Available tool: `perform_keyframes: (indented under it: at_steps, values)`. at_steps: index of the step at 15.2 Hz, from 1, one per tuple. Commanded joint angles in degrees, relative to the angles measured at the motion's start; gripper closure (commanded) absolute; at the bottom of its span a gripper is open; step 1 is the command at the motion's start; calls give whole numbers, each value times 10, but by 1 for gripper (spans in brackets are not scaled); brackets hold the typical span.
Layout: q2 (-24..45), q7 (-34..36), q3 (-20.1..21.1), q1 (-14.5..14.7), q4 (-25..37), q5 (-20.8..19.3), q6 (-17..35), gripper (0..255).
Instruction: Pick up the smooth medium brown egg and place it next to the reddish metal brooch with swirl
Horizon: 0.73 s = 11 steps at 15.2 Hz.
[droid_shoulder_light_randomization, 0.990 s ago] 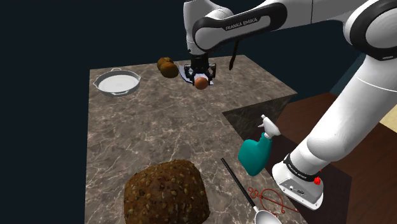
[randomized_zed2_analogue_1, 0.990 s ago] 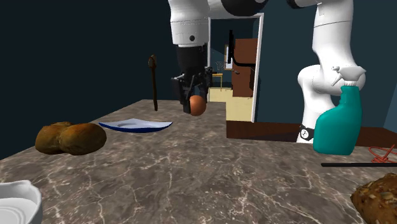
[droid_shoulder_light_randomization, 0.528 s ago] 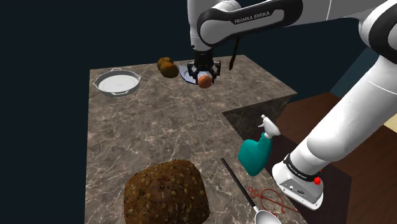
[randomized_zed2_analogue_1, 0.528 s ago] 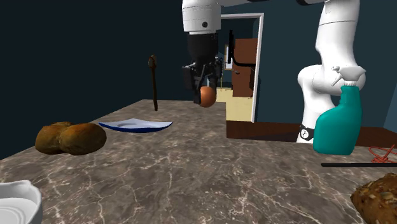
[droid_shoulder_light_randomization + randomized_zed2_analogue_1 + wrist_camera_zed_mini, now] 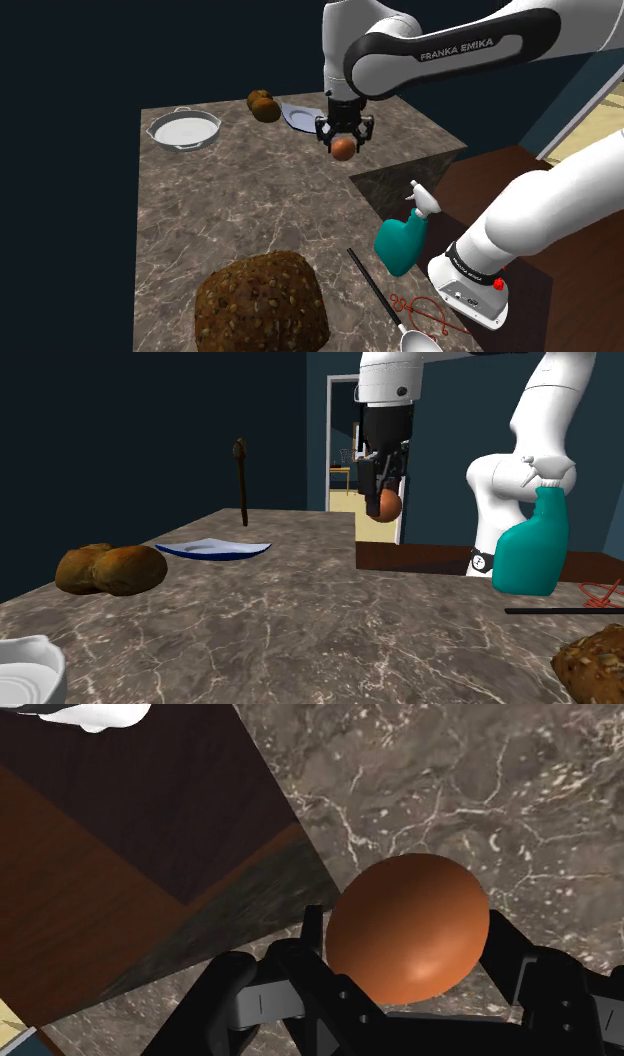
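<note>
Your brown egg is off the bench right now, clamped between the jaws, which are closed on its two sides. In the wrist view you can see a black finger pressed against each side of the smooth shell. It hangs in the air over the far part of the marbled bench, close to the edge where the stone gives way to dark wood flooring. Just behind it in the shoulder view sits a blue-rimmed plate, and to the left of that there's a pair of round brown lumps, could be potatoes or rolls, can't tell. Further left is a white pan with small handles. The reddish swirly brooch is well apart from the egg, down at the shoulder view's lower right, just beside the arm's white foot. It lies right next to a black-handled spoon. A teal spray bottle stands upright between the egg and the brooch, near the spoon's handle, and a big seeded brown loaf takes up the near end of the bench, left of the spoon.
</note>
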Motion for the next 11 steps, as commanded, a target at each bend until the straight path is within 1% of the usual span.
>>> perform_keyframes:
  at_steps: [1, 6, 11]
  values:
    - [-40, 3, 3, 12, -32, 18, -6, 255]
    - [-144, 15, 10, 52, -110, 65, -30, 255]
    - [-246, 39, 22, 103, -171, 112, -71, 255]
